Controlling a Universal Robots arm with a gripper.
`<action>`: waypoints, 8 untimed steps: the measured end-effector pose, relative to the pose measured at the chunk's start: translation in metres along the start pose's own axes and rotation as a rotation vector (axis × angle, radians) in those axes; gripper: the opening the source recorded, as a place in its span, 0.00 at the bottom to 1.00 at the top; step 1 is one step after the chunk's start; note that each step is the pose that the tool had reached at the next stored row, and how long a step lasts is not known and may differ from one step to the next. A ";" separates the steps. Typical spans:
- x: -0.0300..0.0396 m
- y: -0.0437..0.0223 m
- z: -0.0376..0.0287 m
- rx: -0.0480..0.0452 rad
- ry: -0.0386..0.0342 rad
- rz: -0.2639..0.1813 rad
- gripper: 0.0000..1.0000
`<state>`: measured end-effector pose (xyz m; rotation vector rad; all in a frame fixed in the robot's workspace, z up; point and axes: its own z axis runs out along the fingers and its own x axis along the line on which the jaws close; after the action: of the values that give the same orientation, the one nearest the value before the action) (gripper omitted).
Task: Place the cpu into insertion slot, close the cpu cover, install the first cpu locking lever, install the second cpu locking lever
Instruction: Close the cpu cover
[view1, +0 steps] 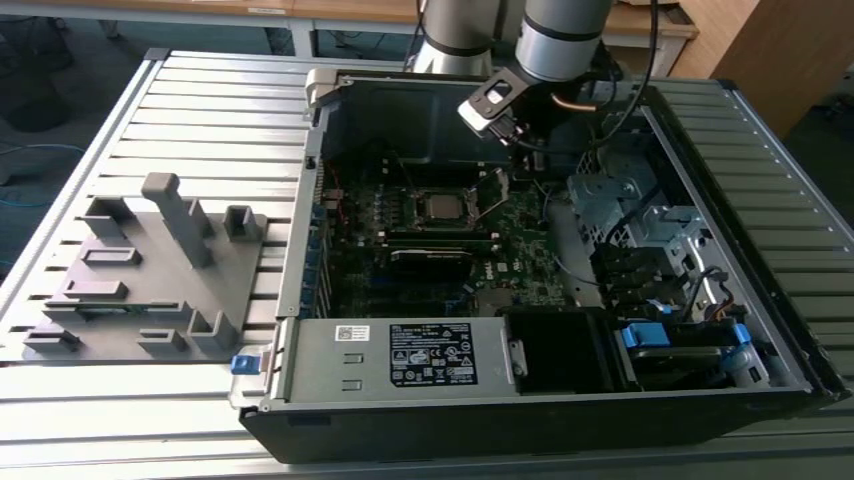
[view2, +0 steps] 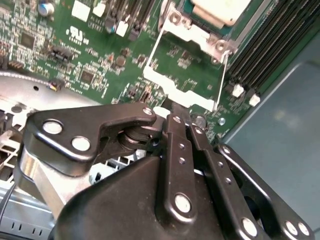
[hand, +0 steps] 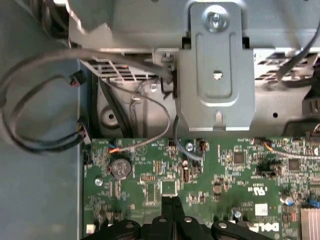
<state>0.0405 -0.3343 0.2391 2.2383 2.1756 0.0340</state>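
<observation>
The cpu (view1: 437, 207) lies flat in the insertion slot (view1: 412, 197) in the middle of the green motherboard; its silvery face (view2: 220, 10) also shows in the second wrist view. The cpu cover (view2: 180, 92), a thin silvery frame with a cut-out centre, stands swung open on the side of the slot towards my gripper. My gripper (view2: 176, 116) is shut, its black fingertips pressed together right at the cover's free edge; whether they touch it is unclear. In the exterior view the gripper (view1: 505, 180) hangs just to the right of the slot. The first wrist view has the shut fingertips (hand: 170, 202) over the board.
The open computer case holds a power supply (view1: 400, 355) at the front and a drive cage (view1: 641, 220) with cables on the exterior view's right. Black memory slots (view2: 260, 55) run beside the socket. A grey fixture (view1: 147, 270) sits on the slatted table to the left.
</observation>
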 end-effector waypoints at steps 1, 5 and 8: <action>-0.0001 -0.0027 -0.0001 -0.0033 0.0001 0.000 0.10; -0.0004 -0.0150 -0.0004 -0.0211 0.0007 0.000 0.10; -0.0007 -0.0258 -0.0007 -0.0371 0.0012 0.000 0.10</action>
<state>0.0147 -0.3343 0.2390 2.2194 2.1571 0.0752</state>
